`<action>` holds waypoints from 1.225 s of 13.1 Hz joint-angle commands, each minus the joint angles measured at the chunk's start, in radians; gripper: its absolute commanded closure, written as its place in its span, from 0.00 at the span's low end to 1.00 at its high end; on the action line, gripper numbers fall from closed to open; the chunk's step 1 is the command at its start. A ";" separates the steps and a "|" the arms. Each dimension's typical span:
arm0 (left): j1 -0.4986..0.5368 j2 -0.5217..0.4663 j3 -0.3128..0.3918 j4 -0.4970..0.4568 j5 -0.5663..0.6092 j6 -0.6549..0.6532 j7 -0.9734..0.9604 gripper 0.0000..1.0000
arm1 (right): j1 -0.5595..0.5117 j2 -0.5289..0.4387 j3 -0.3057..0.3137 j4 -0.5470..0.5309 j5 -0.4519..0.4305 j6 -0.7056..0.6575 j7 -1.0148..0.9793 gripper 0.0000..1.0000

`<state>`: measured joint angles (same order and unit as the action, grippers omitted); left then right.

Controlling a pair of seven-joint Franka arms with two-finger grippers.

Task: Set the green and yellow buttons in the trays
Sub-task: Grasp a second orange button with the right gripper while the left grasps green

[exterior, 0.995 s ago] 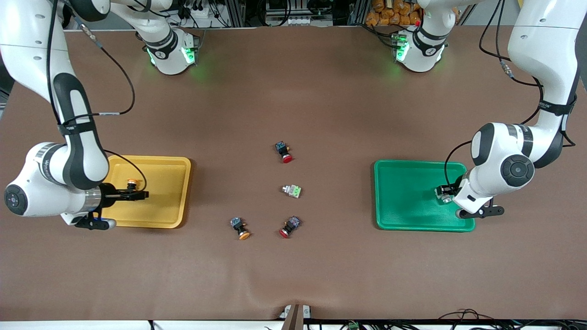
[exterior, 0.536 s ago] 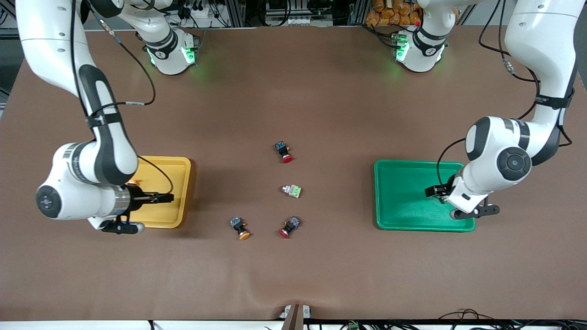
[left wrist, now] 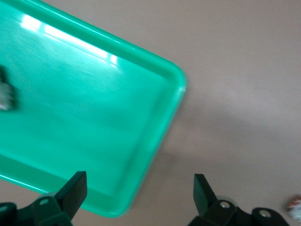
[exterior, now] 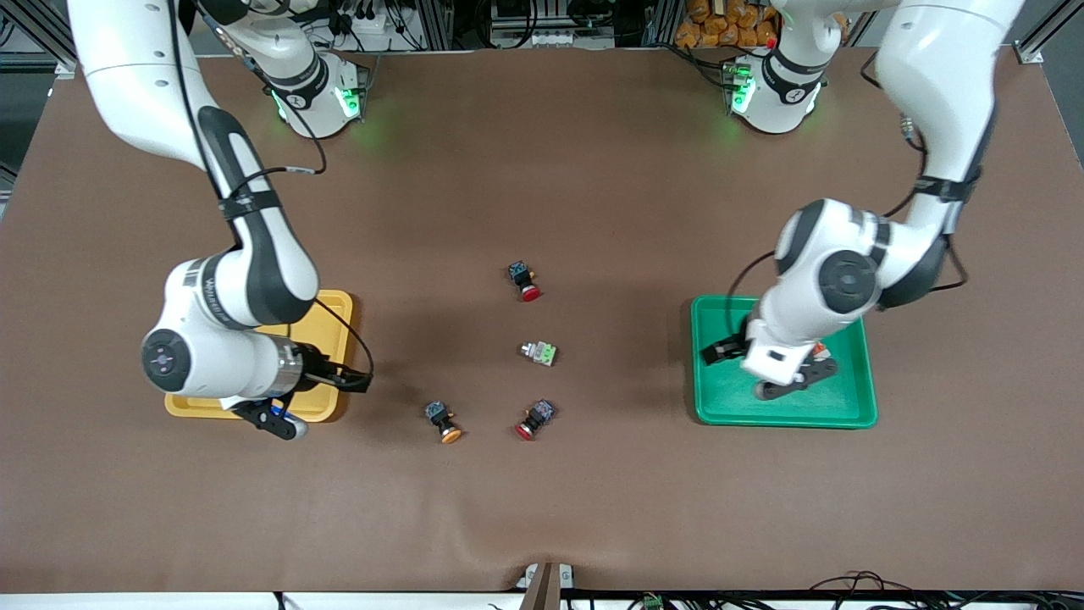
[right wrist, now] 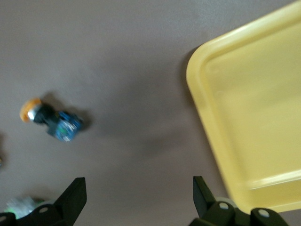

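A black switch with an orange-yellow cap (exterior: 444,421) lies on the table and shows in the right wrist view (right wrist: 51,120). A pale grey switch with a green block (exterior: 539,352) lies mid-table. My right gripper (exterior: 357,381) is open and empty, over the table beside the yellow tray (exterior: 334,326), as its wrist view shows (right wrist: 139,186). My left gripper (exterior: 717,353) is open and empty over the edge of the green tray (exterior: 737,398), also in its wrist view (left wrist: 138,184). A pale grey switch (left wrist: 5,96) lies in the green tray (left wrist: 117,108). The right arm hides most of the yellow tray's inside.
Two black switches with red caps lie mid-table, one (exterior: 526,282) nearer the robots' bases, one (exterior: 534,419) nearer the front camera, beside the yellow-capped switch. The yellow tray's corner shows in the right wrist view (right wrist: 254,117).
Both arms have swung toward the table's middle. My right gripper left the yellow tray's inside. My left gripper moved off the grey switch to the green tray's edge.
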<state>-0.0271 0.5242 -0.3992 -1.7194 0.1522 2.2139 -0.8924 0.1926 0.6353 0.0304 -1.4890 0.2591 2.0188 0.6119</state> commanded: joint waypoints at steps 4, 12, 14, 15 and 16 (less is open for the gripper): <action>-0.171 0.204 0.010 0.266 -0.008 -0.011 -0.321 0.00 | 0.030 0.056 0.037 0.039 0.009 0.153 0.012 0.00; -0.307 0.329 0.019 0.331 -0.011 0.283 -0.670 0.00 | 0.159 0.225 0.036 0.116 -0.012 0.373 -0.356 0.00; -0.347 0.338 0.035 0.330 -0.010 0.303 -0.782 0.00 | 0.172 0.230 0.032 0.115 -0.040 0.374 -0.356 0.00; -0.379 0.338 0.063 0.330 -0.011 0.303 -0.840 0.00 | 0.172 0.237 0.032 0.116 -0.081 0.382 -0.356 0.00; -0.416 0.344 0.092 0.330 -0.010 0.303 -0.897 0.00 | 0.168 0.241 0.032 0.115 -0.122 0.383 -0.363 0.00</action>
<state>-0.3778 0.8567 -0.3623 -1.4172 0.1521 2.5118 -1.6923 0.3667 0.8513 0.0694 -1.4058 0.1989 2.4034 0.2657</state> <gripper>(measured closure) 0.000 0.000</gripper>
